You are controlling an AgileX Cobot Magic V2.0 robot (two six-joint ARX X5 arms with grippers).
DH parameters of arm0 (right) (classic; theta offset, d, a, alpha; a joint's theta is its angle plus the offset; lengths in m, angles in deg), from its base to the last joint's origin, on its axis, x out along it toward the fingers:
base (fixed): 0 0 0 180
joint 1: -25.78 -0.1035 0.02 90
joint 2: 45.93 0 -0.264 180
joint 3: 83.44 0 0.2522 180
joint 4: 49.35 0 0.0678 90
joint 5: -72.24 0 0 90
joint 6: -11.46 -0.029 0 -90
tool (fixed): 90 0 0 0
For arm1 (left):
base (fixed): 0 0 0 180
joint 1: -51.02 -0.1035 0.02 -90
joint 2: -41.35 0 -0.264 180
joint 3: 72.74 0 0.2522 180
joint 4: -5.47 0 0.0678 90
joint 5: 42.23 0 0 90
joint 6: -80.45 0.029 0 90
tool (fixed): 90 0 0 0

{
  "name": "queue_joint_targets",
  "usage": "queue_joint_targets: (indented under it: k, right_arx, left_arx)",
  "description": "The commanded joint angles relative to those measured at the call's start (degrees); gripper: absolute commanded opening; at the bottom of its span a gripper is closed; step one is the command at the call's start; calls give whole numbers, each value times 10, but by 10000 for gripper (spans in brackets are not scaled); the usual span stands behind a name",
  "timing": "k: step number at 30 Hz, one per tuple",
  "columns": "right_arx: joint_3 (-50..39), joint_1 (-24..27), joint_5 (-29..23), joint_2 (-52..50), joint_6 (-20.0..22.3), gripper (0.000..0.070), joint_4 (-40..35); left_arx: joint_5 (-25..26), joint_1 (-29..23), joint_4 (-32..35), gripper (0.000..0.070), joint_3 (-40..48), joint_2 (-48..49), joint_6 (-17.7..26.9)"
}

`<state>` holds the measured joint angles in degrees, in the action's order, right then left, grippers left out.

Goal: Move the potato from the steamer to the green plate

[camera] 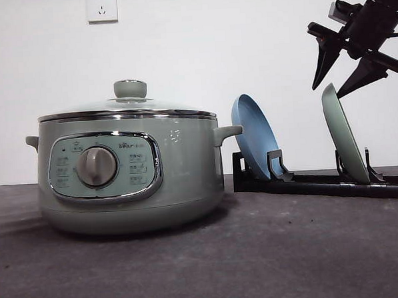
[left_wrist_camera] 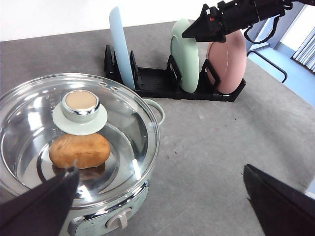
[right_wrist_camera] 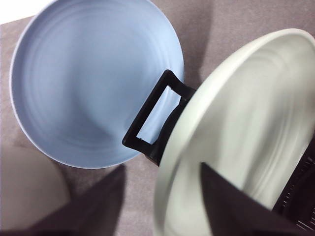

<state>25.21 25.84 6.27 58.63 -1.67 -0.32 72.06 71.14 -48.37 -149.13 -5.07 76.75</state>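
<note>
The steamer (camera: pixel 130 172) stands on the left of the table with its glass lid (left_wrist_camera: pixel 123 123) on. Through the lid I see the potato (left_wrist_camera: pixel 78 151) lying inside, below the green knob (left_wrist_camera: pixel 78 105). My left gripper (left_wrist_camera: pixel 160 169) hovers open above the steamer, holding nothing. The green plate (camera: pixel 344 135) stands upright in a black rack (camera: pixel 321 181) at the right. My right gripper (camera: pixel 327 91) is open at the plate's top rim (right_wrist_camera: pixel 170 162), one finger on each side, not closed on it.
A blue plate (camera: pixel 254 136) stands in the rack's left slot, and a pink plate (left_wrist_camera: pixel 229 61) stands to the right of the green plate (left_wrist_camera: pixel 186 56). Bare grey table (left_wrist_camera: pixel 211 142) stretches between steamer and rack. A white wall with an outlet (camera: pixel 101 6) is behind.
</note>
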Motion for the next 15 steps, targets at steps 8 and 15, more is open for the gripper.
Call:
queue_joint_targets:
  k: [8,15]
  right_arx:
    - [15,1,1,15,-12,191,-7]
    - [15,1,1,18,-13,18,-8]
  left_arx:
    - [4,2,6,700,-13,-3,7]
    - [4,2,6,700,-13,-3,7]
